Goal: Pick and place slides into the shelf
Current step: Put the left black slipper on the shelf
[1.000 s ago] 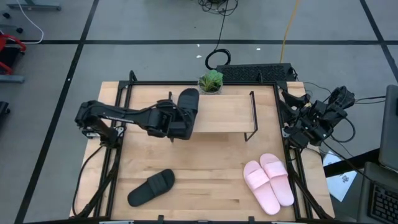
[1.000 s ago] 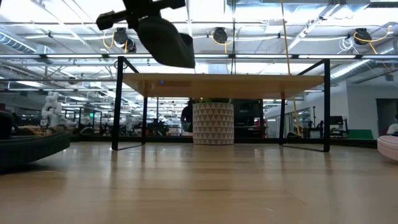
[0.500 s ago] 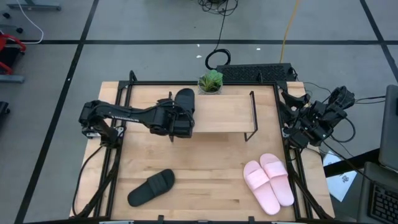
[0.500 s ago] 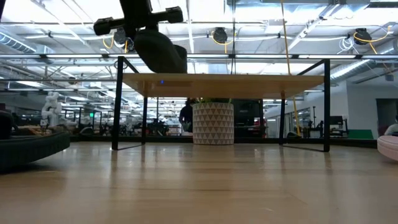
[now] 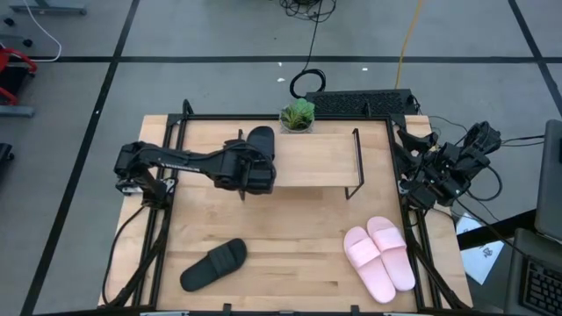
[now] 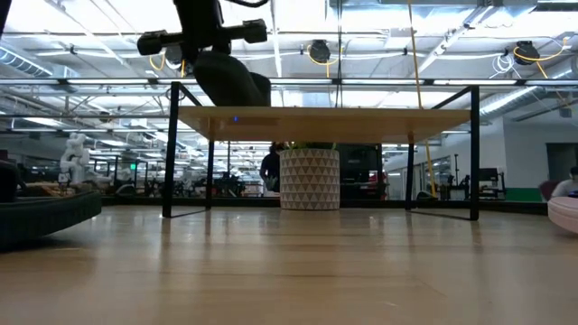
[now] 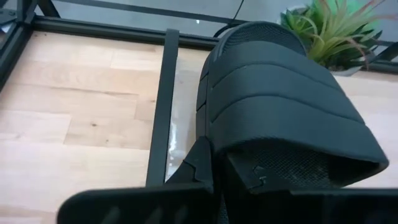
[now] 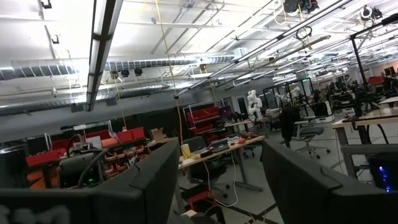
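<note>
My left gripper (image 5: 256, 160) is shut on a black slide (image 5: 262, 142) over the left end of the shelf (image 5: 320, 160), a light plank on black wire legs. In the low view the slide (image 6: 235, 83) hangs just above the plank (image 6: 361, 116). The other black slide (image 5: 213, 265) lies sole down on the table at the near left. The pink pair (image 5: 379, 257) lies side by side at the near right. My right gripper (image 8: 217, 186) is open and empty, its arm folded at the table's right edge (image 5: 439, 171). My left gripper holds the black slide at the side of its wide strap (image 7: 214, 143). One finger (image 7: 200, 165) is outside the strap, the other (image 7: 252, 177) seems to reach under it. The fingers come from the table's near left. The slide tilts, its lower end at the plank's top; touching or not, I cannot tell.
A potted plant (image 5: 297, 115) stands behind the shelf at the far edge; its pot (image 6: 309, 179) shows under the plank. Black wire rails (image 5: 356, 162) close the shelf's right end. Bare tabletop lies between the shelf and the slides in front.
My left gripper has gone down toward the shelf's left end and a little toward the table's left edge, still shut on the black slide. The slide has come down from well above the plank to just over it.
</note>
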Motion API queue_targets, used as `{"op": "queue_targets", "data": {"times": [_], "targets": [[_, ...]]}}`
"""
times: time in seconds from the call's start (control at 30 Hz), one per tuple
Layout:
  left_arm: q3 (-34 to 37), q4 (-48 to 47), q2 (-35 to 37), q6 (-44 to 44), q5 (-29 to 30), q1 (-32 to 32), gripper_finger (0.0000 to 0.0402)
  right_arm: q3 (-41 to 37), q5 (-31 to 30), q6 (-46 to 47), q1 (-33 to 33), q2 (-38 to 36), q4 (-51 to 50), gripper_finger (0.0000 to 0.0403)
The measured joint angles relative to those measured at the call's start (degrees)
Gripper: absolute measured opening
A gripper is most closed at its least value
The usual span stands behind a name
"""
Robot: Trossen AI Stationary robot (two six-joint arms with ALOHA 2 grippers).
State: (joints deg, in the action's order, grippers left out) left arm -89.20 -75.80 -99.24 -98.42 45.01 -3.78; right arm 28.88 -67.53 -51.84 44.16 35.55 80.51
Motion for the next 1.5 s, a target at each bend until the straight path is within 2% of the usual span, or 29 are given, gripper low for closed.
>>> {"op": "queue_targets", "data": {"times": [1.0,1.5], "targets": [[0.04,-3.77,-0.53,0.64,-2.40,1.96,0.0008,0.00,0.00,0.10,0.00,0.00,-0.20,0.0219],[0.04,-3.68,-0.53,1.28,-2.60,1.96,0.0086,0.00,0.04,0.10,0.02,0.00,-0.20,0.0219]]}}
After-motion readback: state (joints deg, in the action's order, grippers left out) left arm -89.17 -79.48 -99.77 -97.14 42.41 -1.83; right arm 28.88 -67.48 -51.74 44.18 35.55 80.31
